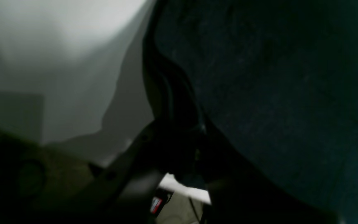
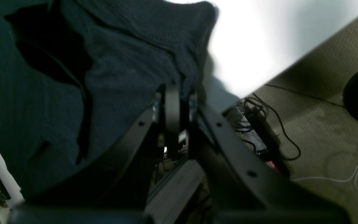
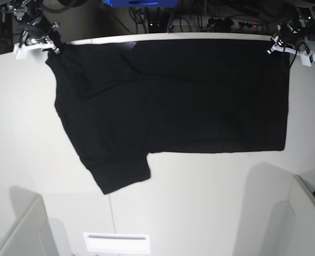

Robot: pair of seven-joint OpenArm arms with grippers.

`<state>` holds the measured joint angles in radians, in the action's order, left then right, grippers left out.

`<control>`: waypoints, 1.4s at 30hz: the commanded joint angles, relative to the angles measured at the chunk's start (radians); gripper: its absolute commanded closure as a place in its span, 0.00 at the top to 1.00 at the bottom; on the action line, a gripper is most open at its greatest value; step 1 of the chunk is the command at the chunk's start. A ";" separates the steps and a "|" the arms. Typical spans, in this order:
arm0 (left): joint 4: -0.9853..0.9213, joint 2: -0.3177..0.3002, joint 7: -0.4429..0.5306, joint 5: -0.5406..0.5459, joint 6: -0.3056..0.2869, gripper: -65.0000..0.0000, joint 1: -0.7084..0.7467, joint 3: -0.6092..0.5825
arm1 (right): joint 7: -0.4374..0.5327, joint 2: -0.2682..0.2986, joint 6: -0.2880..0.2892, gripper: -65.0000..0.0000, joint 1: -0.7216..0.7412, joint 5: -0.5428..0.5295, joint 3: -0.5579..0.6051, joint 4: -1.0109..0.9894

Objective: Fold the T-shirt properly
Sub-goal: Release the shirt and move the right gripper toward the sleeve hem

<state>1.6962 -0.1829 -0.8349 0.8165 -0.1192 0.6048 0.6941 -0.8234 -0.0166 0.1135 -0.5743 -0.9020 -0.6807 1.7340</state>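
The black T-shirt point(image 3: 189, 101) lies spread flat on the white table point(image 3: 200, 202), plain side up, one short sleeve pointing toward the near left. My left gripper point(image 3: 274, 47) sits at the shirt's far right corner, shut on the cloth. My right gripper point(image 3: 55, 47) holds the far left corner, also shut. In the right wrist view the gripper point(image 2: 177, 93) pinches the edge of the T-shirt point(image 2: 120, 68), which bunches up in folds. The left wrist view is dark; the gripper point(image 1: 197, 137) meets the hem of the T-shirt point(image 1: 275, 77), which fills the right side.
Both grippers are at the table's far edge; beyond it lie cables and a power strip point(image 3: 232, 22). Carpeted floor with cords point(image 2: 322, 130) shows past the table corner. White panels stand at the near left point(image 3: 18, 229) and near right point(image 3: 306, 213).
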 commanded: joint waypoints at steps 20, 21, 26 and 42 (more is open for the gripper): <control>0.020 -0.011 0.010 0.008 -0.004 0.89 0.013 0.014 | -0.011 0.005 0.007 0.47 -0.011 -0.010 -0.069 0.082; 0.021 -0.011 0.010 0.008 -0.004 0.94 0.010 0.026 | -0.011 0.005 0.004 0.47 -0.013 -0.009 -0.087 0.099; 0.034 -0.011 0.010 0.008 -0.004 1.00 0.002 0.147 | -0.012 0.008 0.002 0.47 -0.014 -0.007 -0.165 0.142; 0.249 -0.016 0.006 0.008 -0.004 0.74 -0.124 0.255 | -0.011 0.168 0.001 0.47 0.294 -0.004 0.137 0.100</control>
<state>1.9274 -0.1864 -0.8497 0.8124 -0.1184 0.4801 0.9432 -0.8585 0.1307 0.1108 -0.2855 -0.8951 -0.5354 1.8179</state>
